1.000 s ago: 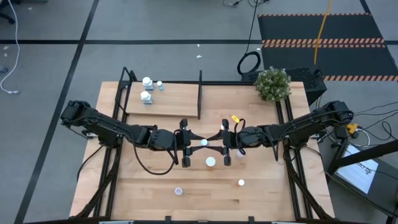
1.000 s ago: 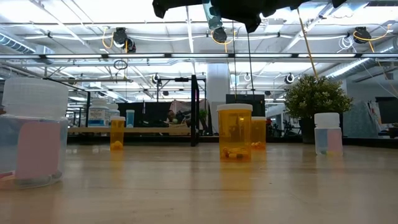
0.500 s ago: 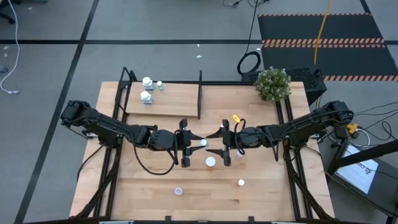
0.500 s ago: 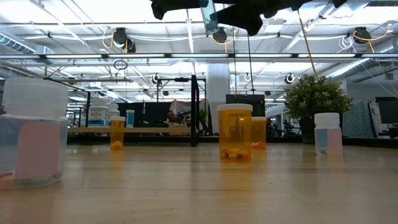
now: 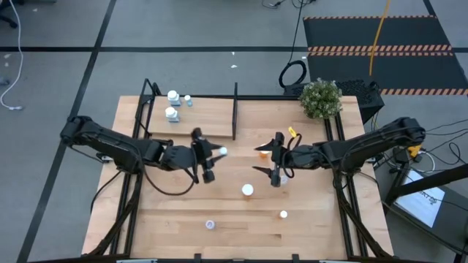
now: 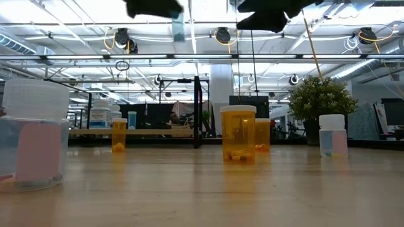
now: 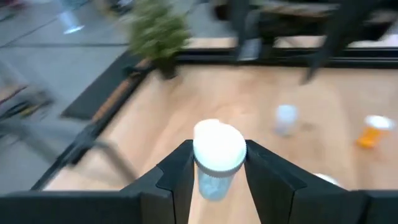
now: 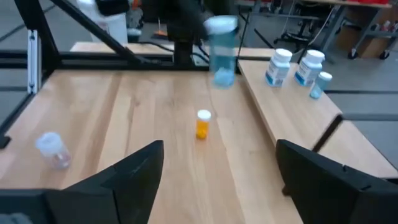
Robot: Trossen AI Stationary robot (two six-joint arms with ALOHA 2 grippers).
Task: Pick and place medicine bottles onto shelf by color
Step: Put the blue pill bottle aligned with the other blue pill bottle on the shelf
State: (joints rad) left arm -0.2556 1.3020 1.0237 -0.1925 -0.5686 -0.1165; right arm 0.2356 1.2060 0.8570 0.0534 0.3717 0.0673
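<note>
My left gripper (image 5: 218,153) is shut on a pale blue bottle with a white cap (image 7: 217,158), held high above the table's middle. The bottle also shows in the low view (image 6: 178,25) and the right wrist view (image 8: 222,53). My right gripper (image 5: 258,159) is open and empty, a short way to the bottle's right, with its fingers (image 8: 134,174) wide apart. The light-wood shelf (image 5: 205,120) with its black divider (image 5: 235,109) lies at the far left. Three pale blue bottles (image 5: 173,104) stand on its left end. My left gripper pinches the bottle's upper end, at the white cap (image 7: 219,148), between its two fingers (image 7: 177,171). The fingers lie level and come from the table's left. The bottle hangs upright below the cap, lifted well clear of the table.
A white-capped bottle (image 5: 247,191) and two smaller ones (image 5: 283,215) (image 5: 210,224) stand on the near half of the table. Orange bottles (image 6: 238,133) (image 6: 119,134) and a clear one (image 8: 51,149) stand on the tabletop. A potted plant (image 5: 320,98) stands at the far right corner.
My left gripper has carried the pale blue bottle from the table's middle toward the left and slightly toward the far edge, still lifted. My right gripper has drawn back toward the table's right and now stands apart from the bottle.
</note>
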